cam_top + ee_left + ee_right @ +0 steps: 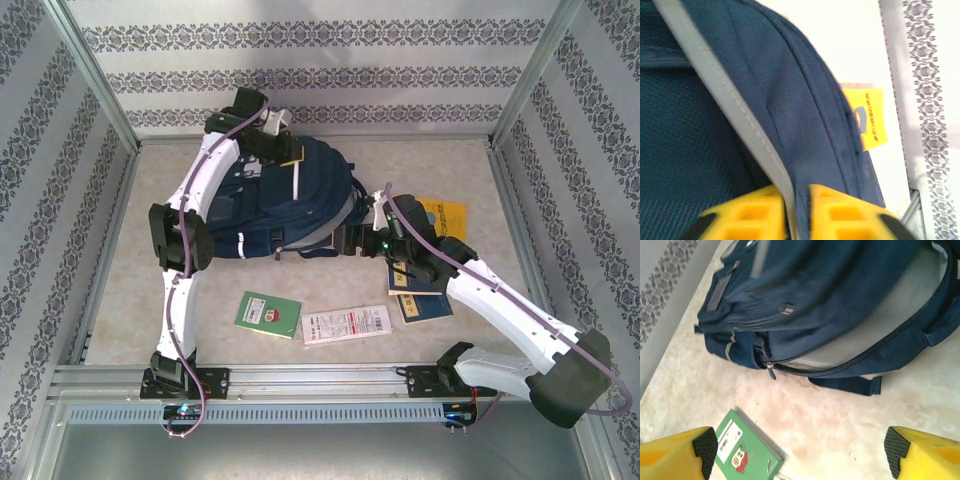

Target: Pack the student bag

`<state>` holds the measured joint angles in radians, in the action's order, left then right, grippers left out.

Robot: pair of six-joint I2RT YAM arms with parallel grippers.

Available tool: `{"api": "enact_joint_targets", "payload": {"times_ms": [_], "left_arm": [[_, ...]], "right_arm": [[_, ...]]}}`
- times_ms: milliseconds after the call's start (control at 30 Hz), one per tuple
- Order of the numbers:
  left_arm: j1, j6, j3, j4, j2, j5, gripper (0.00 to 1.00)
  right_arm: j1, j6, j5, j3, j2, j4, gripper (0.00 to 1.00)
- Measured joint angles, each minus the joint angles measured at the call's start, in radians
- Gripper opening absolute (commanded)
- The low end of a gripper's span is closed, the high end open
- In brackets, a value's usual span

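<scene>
The student bag (290,205), navy with grey trim, lies at the back left of the table. My left gripper (272,133) is at its far top end. In the left wrist view that gripper (796,210) is shut, its yellow fingers (745,215) pinching the grey-piped rim of the bag (790,100). My right gripper (362,238) hovers at the bag's near right side. It stands open (800,460) above bare table, with nothing between its pads (897,452). The bag's main zipper gapes, showing grey lining (880,325).
A green booklet (268,314) (745,452) and a white leaflet (345,324) lie near the front. A yellow book (445,215) (870,122) and a blue book (420,300) lie right of the bag, under my right arm. Metal frame rails border the table.
</scene>
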<state>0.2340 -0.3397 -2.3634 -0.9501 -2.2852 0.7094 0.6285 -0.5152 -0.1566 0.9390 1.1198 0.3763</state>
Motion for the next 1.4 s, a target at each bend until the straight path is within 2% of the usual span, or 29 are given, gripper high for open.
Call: {"api": "enact_joint_targets", "payload": {"times_ms": [100,200,267,433,567,700,833,933,1133,1233,1400], "left_arm": [[0.002,0.005,0.022,-0.003,0.023,-0.039,0.46],[-0.001,0.001,0.129,0.015,0.115,-0.078,0.55],[-0.003,-0.002,0.234,0.03,0.209,-0.103,0.57],[-0.005,-0.051,0.612,0.153,0.547,-0.146,0.62],[-0.004,-0.146,0.98,0.289,0.818,-0.154,0.63],[0.054,-0.233,1.306,0.392,0.975,-0.162,0.63],[0.249,-0.295,1.506,0.441,1.038,-0.202,0.64],[0.381,-0.34,1.595,0.488,1.086,-0.237,0.63],[0.59,-0.397,1.61,0.56,1.052,-0.319,0.63],[0.676,-0.41,1.57,0.574,0.967,-0.335,0.63],[0.734,-0.429,1.534,0.612,0.821,-0.322,0.63]], "right_arm": [[0.016,0.011,-0.01,0.0,0.0,0.03,0.87],[0.023,0.018,-0.013,0.0,0.001,0.061,0.87],[0.034,0.021,-0.016,0.0,0.003,0.079,0.87],[0.098,0.019,-0.015,0.0,0.029,0.138,0.87],[0.134,-0.034,-0.016,-0.047,0.032,0.15,0.87],[0.133,-0.131,-0.006,-0.163,0.03,0.156,0.89],[0.126,-0.242,0.03,-0.267,0.016,0.166,0.91],[0.1,-0.306,0.071,-0.348,-0.027,0.168,0.93],[0.039,-0.379,0.133,-0.468,-0.119,0.163,0.94],[0.016,-0.381,0.143,-0.492,-0.154,0.163,0.94],[0.002,-0.398,0.145,-0.528,-0.253,0.157,0.94]]}}
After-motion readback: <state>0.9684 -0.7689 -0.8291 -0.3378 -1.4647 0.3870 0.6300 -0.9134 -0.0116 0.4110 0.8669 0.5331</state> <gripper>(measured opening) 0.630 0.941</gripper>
